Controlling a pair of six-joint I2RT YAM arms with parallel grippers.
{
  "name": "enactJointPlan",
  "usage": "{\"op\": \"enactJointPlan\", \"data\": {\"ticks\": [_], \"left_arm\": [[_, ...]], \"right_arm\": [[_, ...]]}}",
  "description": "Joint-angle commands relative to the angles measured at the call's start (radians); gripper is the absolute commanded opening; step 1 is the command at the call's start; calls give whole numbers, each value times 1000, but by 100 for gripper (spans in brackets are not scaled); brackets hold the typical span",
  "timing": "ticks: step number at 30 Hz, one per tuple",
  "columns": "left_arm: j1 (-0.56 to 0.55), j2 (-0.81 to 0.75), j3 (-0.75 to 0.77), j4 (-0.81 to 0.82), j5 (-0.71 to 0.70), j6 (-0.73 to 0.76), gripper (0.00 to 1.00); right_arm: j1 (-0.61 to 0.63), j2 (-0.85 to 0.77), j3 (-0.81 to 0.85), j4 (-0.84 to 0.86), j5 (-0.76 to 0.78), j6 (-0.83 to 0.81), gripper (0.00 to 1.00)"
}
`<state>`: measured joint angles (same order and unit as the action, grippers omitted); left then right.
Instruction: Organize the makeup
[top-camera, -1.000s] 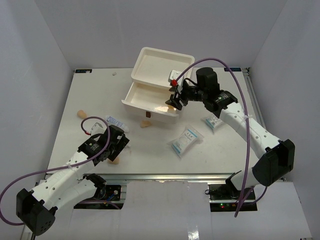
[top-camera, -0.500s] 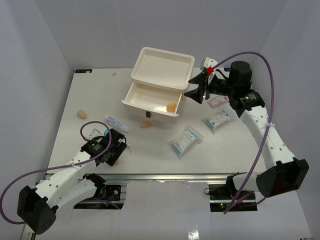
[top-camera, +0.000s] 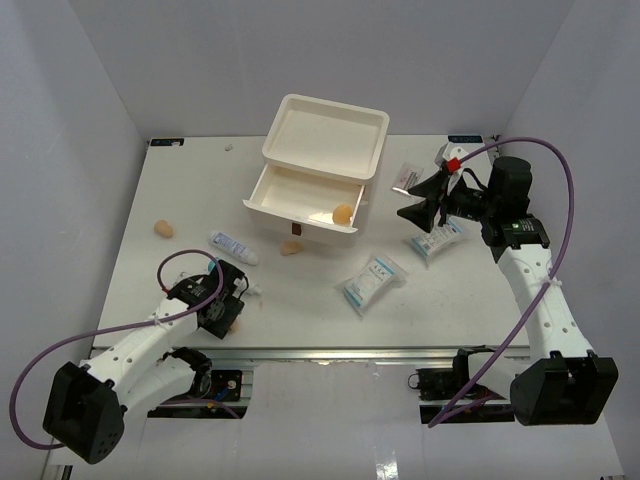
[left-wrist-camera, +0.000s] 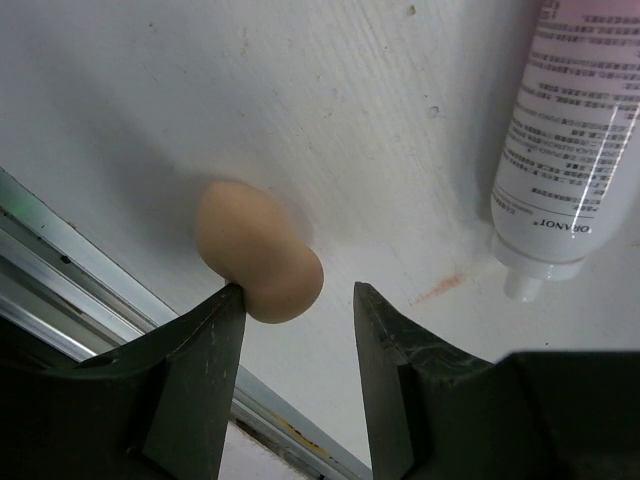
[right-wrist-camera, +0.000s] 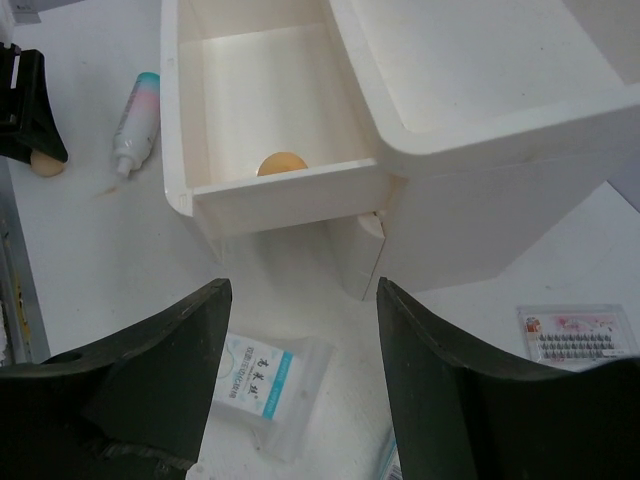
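Observation:
The cream box (top-camera: 325, 125) stands at the back with one drawer (top-camera: 290, 212) pulled open. A tan sponge (top-camera: 343, 213) lies in that drawer, also in the right wrist view (right-wrist-camera: 283, 164). My right gripper (top-camera: 412, 200) is open and empty, right of the box (right-wrist-camera: 300, 300). My left gripper (top-camera: 228, 316) is open near the table's front edge. Its tips stand at a tan sponge (left-wrist-camera: 258, 251), and the left finger (left-wrist-camera: 205, 340) touches it. A white-and-pink tube (top-camera: 233, 246) lies just beyond (left-wrist-camera: 570, 150). Two more sponges lie before the drawer (top-camera: 291, 247) and at far left (top-camera: 162, 228).
Two blue-and-white packets lie right of centre (top-camera: 371, 281) and under the right arm (top-camera: 437, 237); the nearer one shows in the right wrist view (right-wrist-camera: 262, 385). A pink-white sachet (top-camera: 408, 176) lies right of the box (right-wrist-camera: 578, 335). A metal rail (left-wrist-camera: 60, 290) runs along the front edge.
My right gripper has let go of a sponge in the drawer and drawn back to the right. My left gripper has moved toward the front edge onto the sponge there.

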<state>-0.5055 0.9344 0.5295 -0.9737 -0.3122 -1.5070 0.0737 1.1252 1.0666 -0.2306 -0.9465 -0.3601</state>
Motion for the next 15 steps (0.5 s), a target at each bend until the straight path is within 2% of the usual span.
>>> {"op": "enactJointPlan", "data": {"ticks": [1, 4, 6, 10, 12, 15], "left_arm": [[47, 8, -37, 32, 56, 17, 54], [76, 26, -52, 45, 78, 40, 42], [81, 23, -43, 51, 71, 55, 29], [82, 8, 19, 46, 65, 102, 8], [82, 3, 72, 50, 72, 135, 1], [82, -23, 199, 68, 89, 235, 0]], "right_arm": [[-8, -27, -5, 25, -32, 21, 66], [-9, -24, -2, 27, -31, 23, 66], [-8, -24, 0, 26, -31, 23, 66], [-8, -31, -1, 24, -33, 22, 66], [-8, -37, -2, 22, -34, 18, 66], [-9, -46, 0, 9, -47, -5, 66]]}}
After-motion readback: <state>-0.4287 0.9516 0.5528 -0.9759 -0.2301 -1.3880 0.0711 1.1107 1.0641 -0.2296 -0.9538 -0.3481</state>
